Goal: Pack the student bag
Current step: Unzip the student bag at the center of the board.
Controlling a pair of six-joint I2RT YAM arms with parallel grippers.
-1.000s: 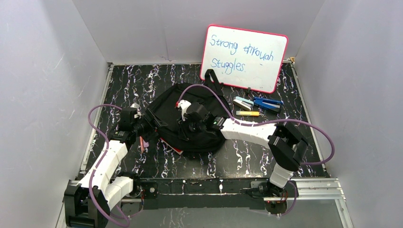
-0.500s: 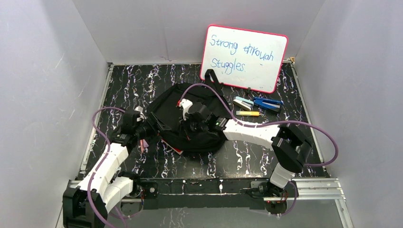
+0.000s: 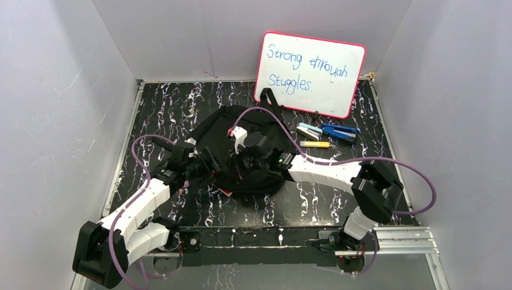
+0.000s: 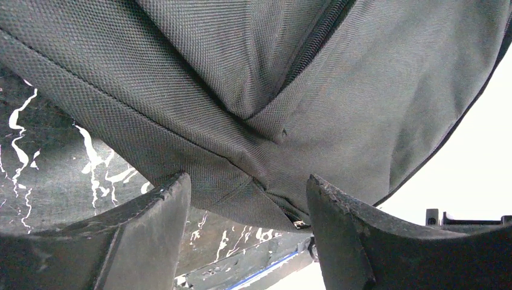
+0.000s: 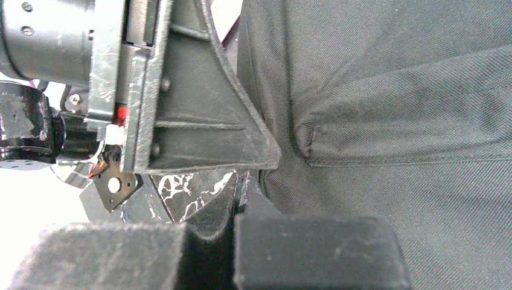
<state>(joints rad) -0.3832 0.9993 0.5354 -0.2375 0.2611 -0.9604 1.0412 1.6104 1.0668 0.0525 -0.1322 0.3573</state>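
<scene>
Centrally on the table [image 3: 158, 109]: student bag [image 3: 212, 134], black cloth. Likely soft, limp and light; best pinched at a seam or fold.
Left gripper [image 4: 246, 187]: jaws wide, straddling a fabric fold, gripping nothing.
Right gripper [image 5: 234, 232]: closed beside the cloth; hold unclear.
Overhead view alone shows loose stationery [image 3: 339, 131] near the whiteboard [image 3: 311, 72].
</scene>
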